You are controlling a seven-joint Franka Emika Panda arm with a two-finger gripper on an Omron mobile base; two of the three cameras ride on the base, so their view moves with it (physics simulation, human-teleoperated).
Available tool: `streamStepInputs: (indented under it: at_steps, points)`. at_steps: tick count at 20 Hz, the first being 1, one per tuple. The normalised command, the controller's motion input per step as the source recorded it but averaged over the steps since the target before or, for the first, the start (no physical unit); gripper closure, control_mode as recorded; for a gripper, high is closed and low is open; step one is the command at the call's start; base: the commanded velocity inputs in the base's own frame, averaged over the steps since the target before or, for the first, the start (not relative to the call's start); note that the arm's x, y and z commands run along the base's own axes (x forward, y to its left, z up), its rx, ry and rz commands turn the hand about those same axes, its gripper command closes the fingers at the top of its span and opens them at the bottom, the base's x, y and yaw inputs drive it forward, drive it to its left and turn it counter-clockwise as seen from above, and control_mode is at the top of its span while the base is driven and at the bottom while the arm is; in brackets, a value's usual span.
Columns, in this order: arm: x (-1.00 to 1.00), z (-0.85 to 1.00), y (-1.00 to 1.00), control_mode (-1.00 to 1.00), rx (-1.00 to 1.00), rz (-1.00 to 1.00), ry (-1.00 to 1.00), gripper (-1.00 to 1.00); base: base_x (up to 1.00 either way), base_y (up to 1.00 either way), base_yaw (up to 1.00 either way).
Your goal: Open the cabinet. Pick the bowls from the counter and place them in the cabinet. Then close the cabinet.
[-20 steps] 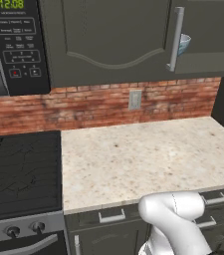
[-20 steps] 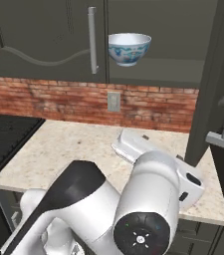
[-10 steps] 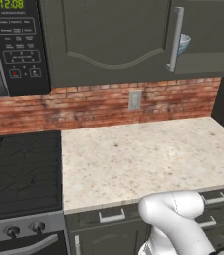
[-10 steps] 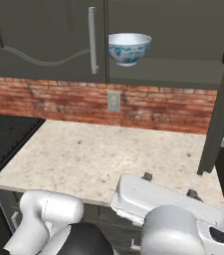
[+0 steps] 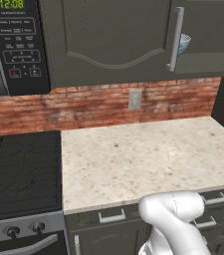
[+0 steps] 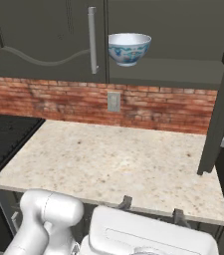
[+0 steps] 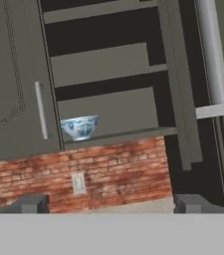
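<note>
A white bowl [image 6: 129, 48] with a pale blue pattern stands on the lowest shelf of the cabinet [image 6: 183, 74]. It also shows as a bowl [image 7: 78, 127] in the hand view and peeks out behind the left door's handle [image 5: 175, 37]. The cabinet's right door [image 6: 223, 99] hangs open and the left door [image 6: 49, 40] is shut. My gripper [image 6: 152, 209] sits low at the counter's [image 6: 113, 164] front edge, open, with nothing between its fingertips [image 7: 29, 203]. It faces the shelves from well below and away from the bowl.
The open door [image 7: 180, 84] juts out over the counter's right end, its bar handle [image 7: 213, 55] facing off to the right. A black microwave [image 5: 14, 45] and stovetop [image 5: 19, 169] lie to the left. Brick wall with an outlet [image 5: 135, 99] backs the counter; drawers [image 5: 111, 215] sit below.
My hand has drawn back from over the counter's right side, down to its front edge. The bowl stays on the shelf and the door stays open.
</note>
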Motion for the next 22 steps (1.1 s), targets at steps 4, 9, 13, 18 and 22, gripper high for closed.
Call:
streamStepInputs:
  at_steps: [4, 9, 13, 18, 22]
  points:
    - [0.38, 0.97, -0.52, -1.00, 0.17, 0.00, 0.00, -1.00, 0.00, 0.00, 0.00]
    - [0.48, 0.46, -0.51, -1.00, 0.12, 0.03, 0.00, -1.00, 0.00, 0.00, 0.00]
    - [-0.21, -0.01, -0.95, -1.00, 0.10, 0.03, 0.20, -1.00, 0.00, 0.00, 0.00]
    - [-0.21, 0.00, -0.44, -1.00, 0.06, 0.00, 0.11, -1.00, 0.00, 0.00, 0.00]
    - [0.00, -0.03, -0.14, -1.00, 0.00, 0.00, 0.00, -1.00, 0.00, 0.00, 0.00]
